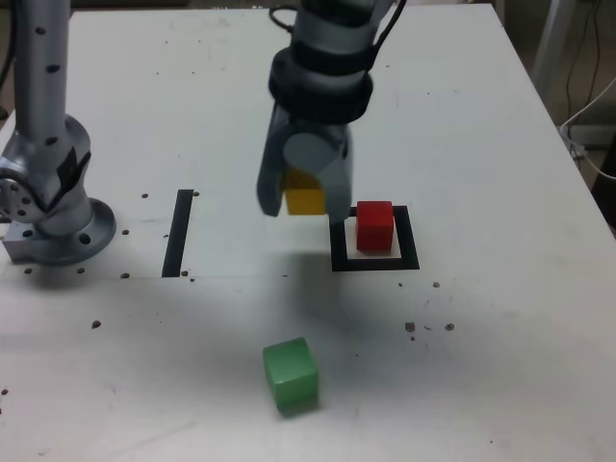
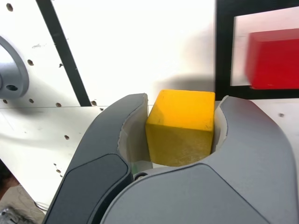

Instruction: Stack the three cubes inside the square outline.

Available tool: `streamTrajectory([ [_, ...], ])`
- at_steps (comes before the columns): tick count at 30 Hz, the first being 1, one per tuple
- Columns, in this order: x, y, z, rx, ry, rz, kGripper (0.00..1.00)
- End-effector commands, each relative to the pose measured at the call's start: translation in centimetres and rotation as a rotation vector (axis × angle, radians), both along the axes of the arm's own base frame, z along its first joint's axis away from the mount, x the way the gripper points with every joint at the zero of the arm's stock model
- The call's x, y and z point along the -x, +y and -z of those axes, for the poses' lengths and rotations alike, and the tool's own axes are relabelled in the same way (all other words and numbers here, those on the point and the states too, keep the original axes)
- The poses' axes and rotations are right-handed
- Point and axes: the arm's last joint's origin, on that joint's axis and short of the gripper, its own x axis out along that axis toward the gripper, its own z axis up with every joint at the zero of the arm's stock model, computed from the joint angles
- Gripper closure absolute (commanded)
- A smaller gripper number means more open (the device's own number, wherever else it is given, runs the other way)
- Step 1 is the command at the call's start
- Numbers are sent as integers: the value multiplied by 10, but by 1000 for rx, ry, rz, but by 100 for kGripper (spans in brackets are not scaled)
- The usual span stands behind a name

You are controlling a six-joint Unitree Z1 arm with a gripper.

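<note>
Yellow (image 2: 180, 128), red (image 2: 275, 58), green cubes (image 1: 291, 373); black outline (image 1: 341, 246)

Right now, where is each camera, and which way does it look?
Exterior view: off the arm, looking down across the table; the arm, its base and gripper show.
Wrist view: on the wrist, looking past the gripper's fingers at the table; only the gripper shows clearly.
Both share: yellow block, red block, black square, black strip.

On the bench (image 1: 500, 337), one cube (image 1: 374, 227) sits inside the square outline (image 1: 409, 239). Toward the exterior view's left lie the strip (image 1: 178, 234), then an arm base (image 1: 67, 236). Another cube (image 1: 305, 197) is between the raised fingers (image 2: 261, 135); the third cube (image 1: 292, 375) lies in front.
</note>
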Motion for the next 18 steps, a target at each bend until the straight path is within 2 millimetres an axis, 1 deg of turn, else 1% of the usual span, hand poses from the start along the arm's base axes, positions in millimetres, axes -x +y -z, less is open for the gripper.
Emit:
streamTrajectory([
  [1,-8,3,-1,5,-3,-1,71],
  [7,-24,10,-2,28,-25,3,71],
  [13,-38,17,2,43,-31,-2,71],
  [18,-45,23,6,44,-29,-4,71],
])
